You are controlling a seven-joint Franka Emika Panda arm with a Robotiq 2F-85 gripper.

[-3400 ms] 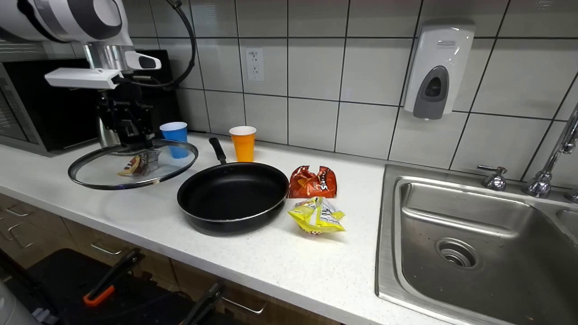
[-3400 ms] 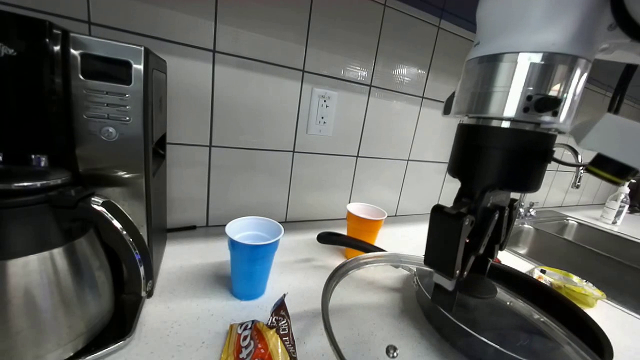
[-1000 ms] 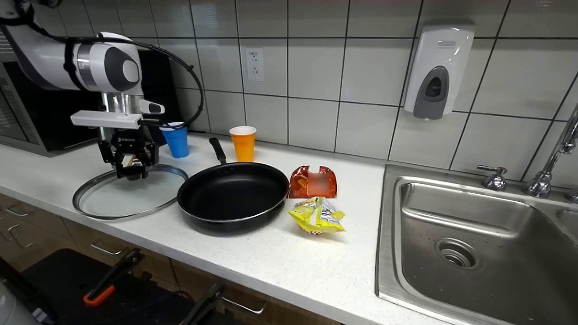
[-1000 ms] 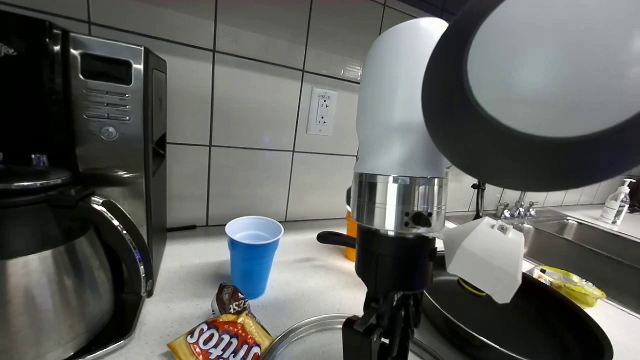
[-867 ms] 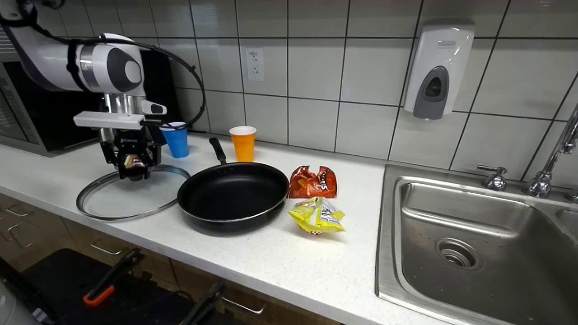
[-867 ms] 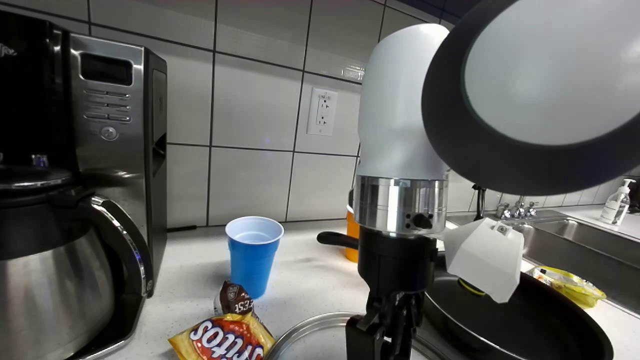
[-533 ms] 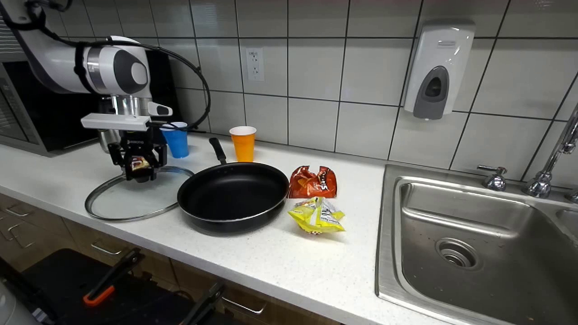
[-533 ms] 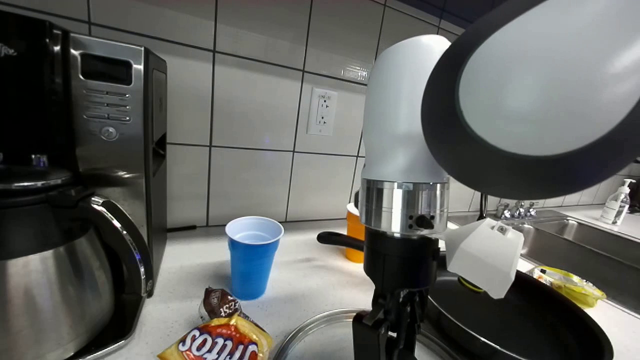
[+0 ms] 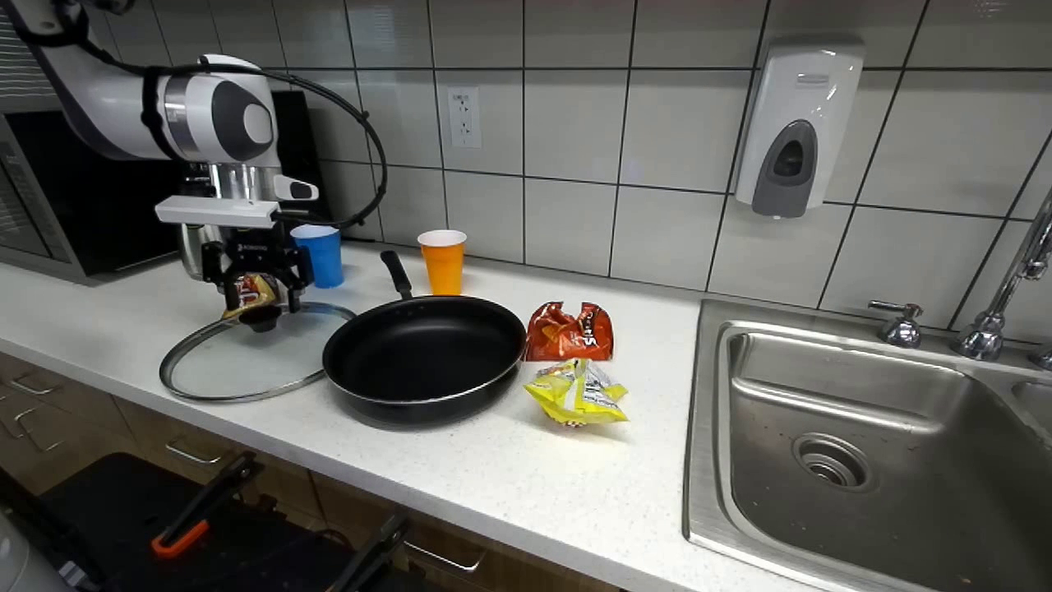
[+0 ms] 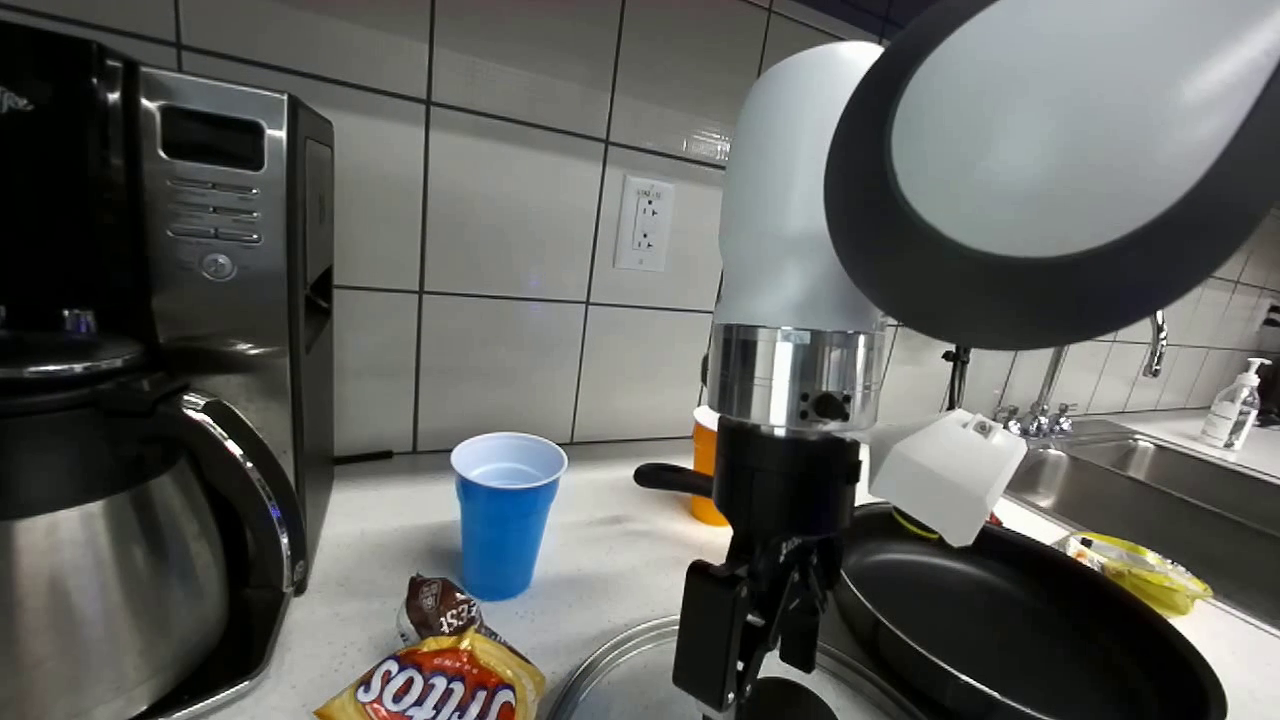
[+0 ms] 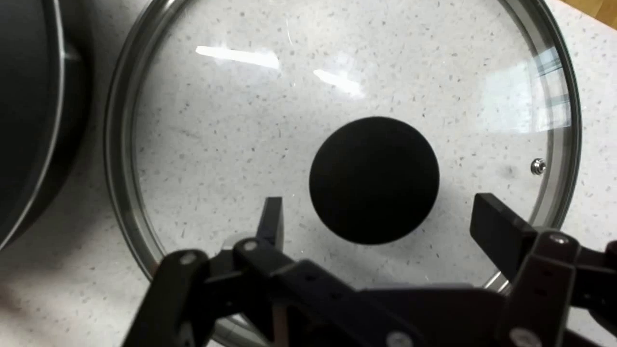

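We count one round clear-glass lid with a steel rim point(image 11: 226, 144), lying on the one white speckled counter point(image 9: 641, 485), its single round black knob point(image 11: 374, 180) facing up. Above the knob hangs one black two-fingered gripper point(image 9: 261, 301); in the wrist view its two fingers point(image 11: 272, 219) stand wide apart, and we see bare glass between each of them and the knob.

In an exterior view, with the lid as the clock's centre, one round black frying pan point(image 9: 423, 349) sits just beside it at three o'clock, its one handle point(image 9: 396, 274) pointing between eleven and twelve. Two cups stand upright: one blue plastic cup point(image 9: 320, 256) at one o'clock, one orange plastic cup point(image 9: 444, 267) at two. We make out at least three bags: one yellow-and-red snack bag point(image 9: 255, 289) at twelve and, past the pan near three, one crumpled red bag point(image 9: 567, 335) and one crumpled yellow bag point(image 9: 578, 395).

Farther out at three, the counter holds one stainless-steel sink point(image 9: 705, 460) with two basins and one chrome faucet point(image 9: 980, 335). The pale tiled wall point(image 9: 567, 140) carries one white outlet point(image 9: 464, 117) and one white-and-grey soap dispenser point(image 9: 799, 123). In an exterior view, one black-and-steel coffee maker point(image 10: 225, 270) stands at ten o'clock.
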